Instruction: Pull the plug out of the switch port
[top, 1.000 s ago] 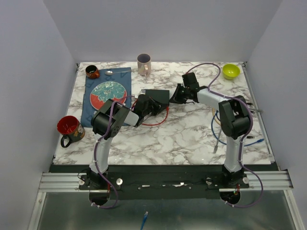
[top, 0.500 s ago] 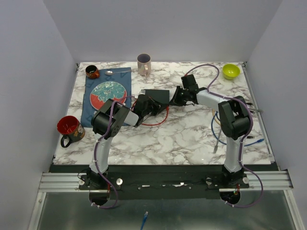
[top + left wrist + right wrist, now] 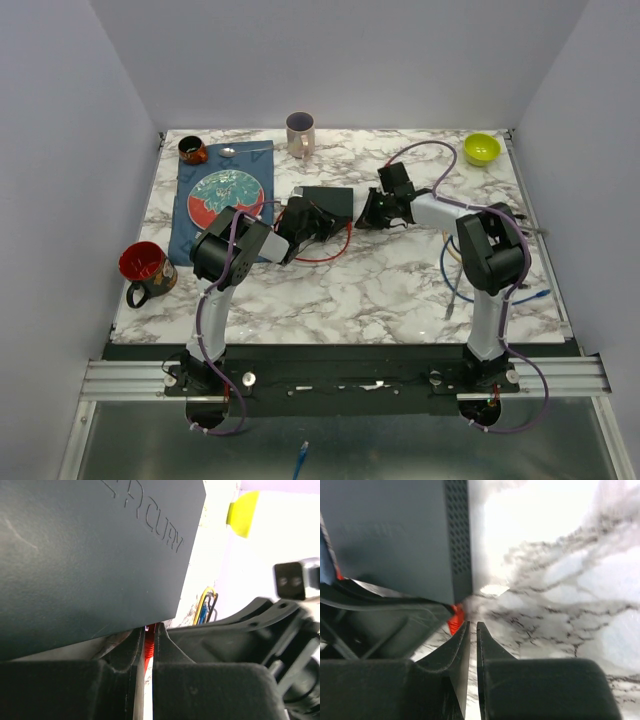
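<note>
Switch (image 3: 330,203), flat matte black, sits between left hand (image 3: 149,637) pinching red cable (image 3: 342,243) and closed right hand (image 3: 473,629).

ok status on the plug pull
left gripper shut on red cable by the switch; right gripper shut at its corner; plug hidden; nothing in the way

My left gripper (image 3: 150,629) hid all but a red sliver of the plug (image 3: 148,651); the switch (image 3: 90,555) ran off the wrist view's edges, its ports out of sight.

left tool (image 3: 298,218), right tool (image 3: 366,213) crowding switch (image 3: 330,200), open table (image 3: 380,290) nearer
</note>
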`<state>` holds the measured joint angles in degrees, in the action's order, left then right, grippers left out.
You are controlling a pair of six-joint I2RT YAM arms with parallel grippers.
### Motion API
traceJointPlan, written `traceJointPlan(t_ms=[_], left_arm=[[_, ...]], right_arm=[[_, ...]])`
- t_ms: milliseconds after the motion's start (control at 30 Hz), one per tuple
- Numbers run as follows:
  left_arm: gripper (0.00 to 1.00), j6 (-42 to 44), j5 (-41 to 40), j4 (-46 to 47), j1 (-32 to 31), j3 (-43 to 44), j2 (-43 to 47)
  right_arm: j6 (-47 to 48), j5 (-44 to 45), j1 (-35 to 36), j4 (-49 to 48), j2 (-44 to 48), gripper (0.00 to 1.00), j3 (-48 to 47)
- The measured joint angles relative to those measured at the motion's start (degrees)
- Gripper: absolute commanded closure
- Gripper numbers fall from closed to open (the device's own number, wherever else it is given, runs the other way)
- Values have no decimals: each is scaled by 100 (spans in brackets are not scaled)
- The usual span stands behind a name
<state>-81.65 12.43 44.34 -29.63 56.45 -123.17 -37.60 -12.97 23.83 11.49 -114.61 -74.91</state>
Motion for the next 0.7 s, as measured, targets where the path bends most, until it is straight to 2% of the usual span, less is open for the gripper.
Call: traceJointPlan(t_ms=[333,700], left_arm=[[100,-4,2,2,0,-2,-2],[100,0,2,48,0,-46,0]], right_arm=[[2,4,57,42,-13,83,107],[20,11,57,188,-313,84,-608]])
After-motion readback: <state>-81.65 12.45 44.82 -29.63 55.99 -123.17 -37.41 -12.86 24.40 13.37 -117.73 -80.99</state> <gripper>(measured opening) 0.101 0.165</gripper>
